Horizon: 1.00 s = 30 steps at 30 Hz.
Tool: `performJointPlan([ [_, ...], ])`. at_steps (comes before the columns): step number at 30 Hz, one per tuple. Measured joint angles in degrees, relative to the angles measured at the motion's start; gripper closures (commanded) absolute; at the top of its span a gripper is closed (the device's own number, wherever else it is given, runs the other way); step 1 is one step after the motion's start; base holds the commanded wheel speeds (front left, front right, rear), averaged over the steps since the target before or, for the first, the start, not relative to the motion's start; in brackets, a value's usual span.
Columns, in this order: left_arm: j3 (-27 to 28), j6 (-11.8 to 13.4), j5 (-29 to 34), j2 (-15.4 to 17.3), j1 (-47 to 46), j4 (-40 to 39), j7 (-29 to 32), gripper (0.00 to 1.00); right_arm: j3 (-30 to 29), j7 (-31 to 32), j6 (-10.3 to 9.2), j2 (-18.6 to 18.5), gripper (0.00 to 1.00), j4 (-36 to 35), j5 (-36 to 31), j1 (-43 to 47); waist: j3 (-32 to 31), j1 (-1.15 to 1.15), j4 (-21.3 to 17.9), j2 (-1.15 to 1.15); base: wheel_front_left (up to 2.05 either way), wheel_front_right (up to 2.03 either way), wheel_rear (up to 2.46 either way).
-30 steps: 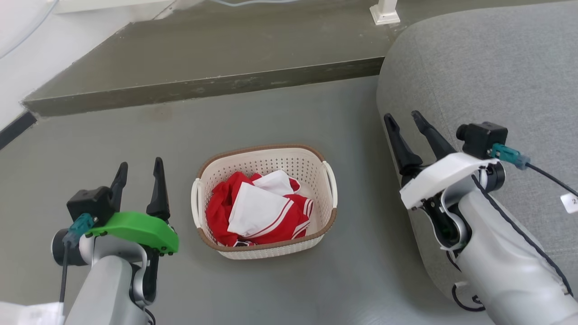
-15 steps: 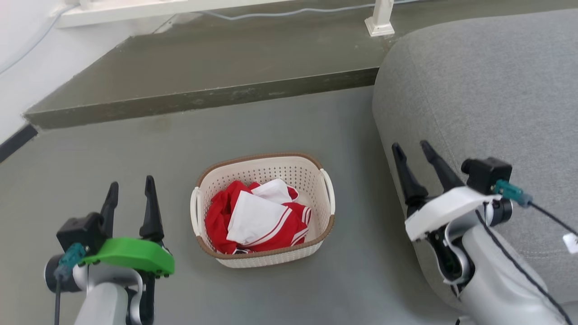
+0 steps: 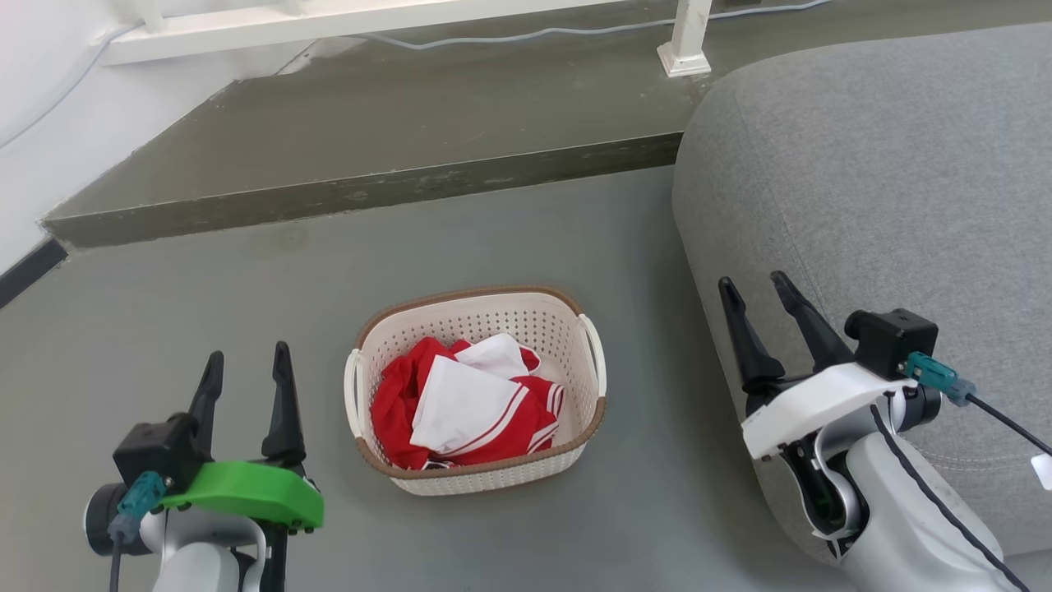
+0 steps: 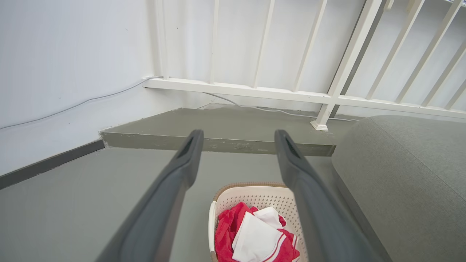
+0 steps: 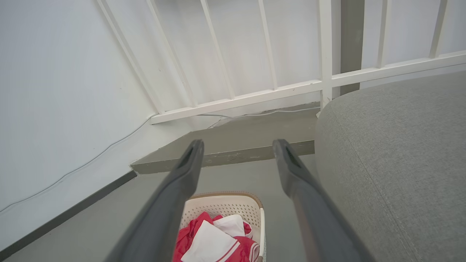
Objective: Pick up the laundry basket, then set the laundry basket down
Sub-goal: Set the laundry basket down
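On the grey floor [image 3: 205, 312], between the two arms, the laundry basket [image 3: 493, 478] stands upright with both sets of jaws apart and empty.

Its brown-trimmed rim and two white side handles are in plain sight, and a crumpled red-and-white garment [image 3: 468, 407] lies inside. Left jaws rise from a green mount [image 3: 246, 493] at the lower left of the head view, spread with nothing between them, left of the basket and clear of it. Right jaws rise from a white mount [image 3: 809, 403], likewise spread and holding nothing, seen against the rounded edge of a grey sofa [image 3: 888, 181] that stands to the basket's right. Beyond the basket a raised step [image 3: 370, 140] runs across, with a white railing [image 3: 370, 20] and a pale cable [image 3: 526, 34] along its far side. Each wrist view looks past its parted fingers to the basket near the bottom edge.
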<state>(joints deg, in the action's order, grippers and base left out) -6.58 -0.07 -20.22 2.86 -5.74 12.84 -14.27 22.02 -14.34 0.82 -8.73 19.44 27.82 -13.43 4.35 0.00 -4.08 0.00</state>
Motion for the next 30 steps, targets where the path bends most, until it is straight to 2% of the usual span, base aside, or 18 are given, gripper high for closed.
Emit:
performJointPlan([
  [30, 0.51, -0.92, 0.94, -0.3, 2.25, -2.1, 0.0, 0.0, -3.39, 0.0, 0.67, 1.48, 0.0, -2.12, -3.69, 3.48, 0.17, 0.0, -0.07, 0.0, 0.0, 0.0, 0.0],
])
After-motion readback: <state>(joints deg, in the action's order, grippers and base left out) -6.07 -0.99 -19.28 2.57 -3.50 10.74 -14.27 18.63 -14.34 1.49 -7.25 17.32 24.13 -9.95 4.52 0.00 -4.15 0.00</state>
